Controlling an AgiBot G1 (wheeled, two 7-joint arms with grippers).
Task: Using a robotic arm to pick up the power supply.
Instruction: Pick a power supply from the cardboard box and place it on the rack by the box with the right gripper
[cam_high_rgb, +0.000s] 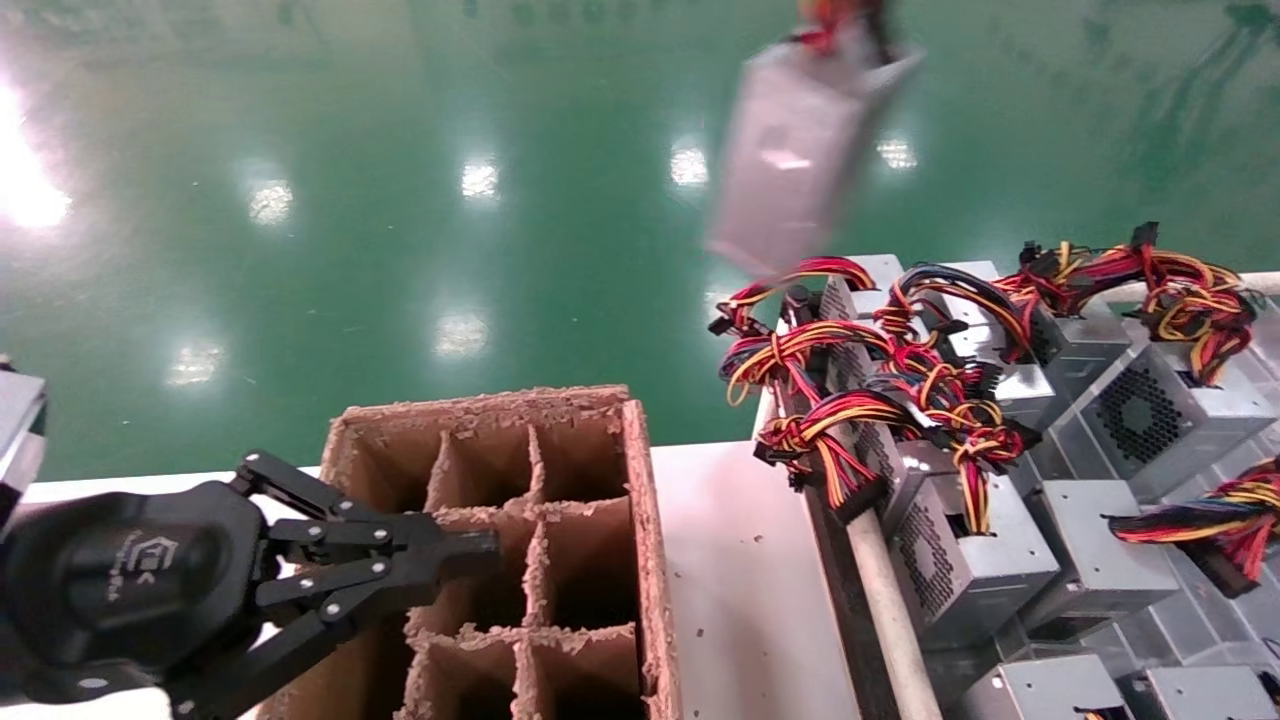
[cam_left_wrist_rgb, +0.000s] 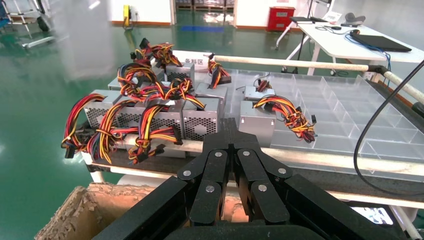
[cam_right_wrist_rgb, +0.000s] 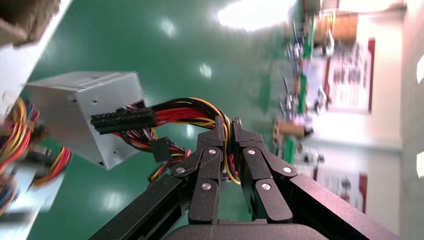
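Note:
A silver-grey power supply (cam_high_rgb: 795, 140) hangs in the air above the green floor, beyond the table, with its coloured wires uppermost. In the right wrist view my right gripper (cam_right_wrist_rgb: 228, 122) is shut on that wire bundle (cam_right_wrist_rgb: 190, 112), and the metal box (cam_right_wrist_rgb: 82, 115) dangles from it. The right gripper itself is out of the head view. My left gripper (cam_high_rgb: 488, 546) is shut with nothing in it. It hovers over the brown cardboard divider crate (cam_high_rgb: 640, 520) at the lower left, and its closed tips (cam_left_wrist_rgb: 230, 126) point toward the stacked units.
Several more power supplies (cam_high_rgb: 1000, 420) with tangled red, yellow and black wires fill a rack on the right. A clear compartment tray (cam_left_wrist_rgb: 350, 105) lies under them. A strip of white table (cam_high_rgb: 740, 560) separates crate and rack.

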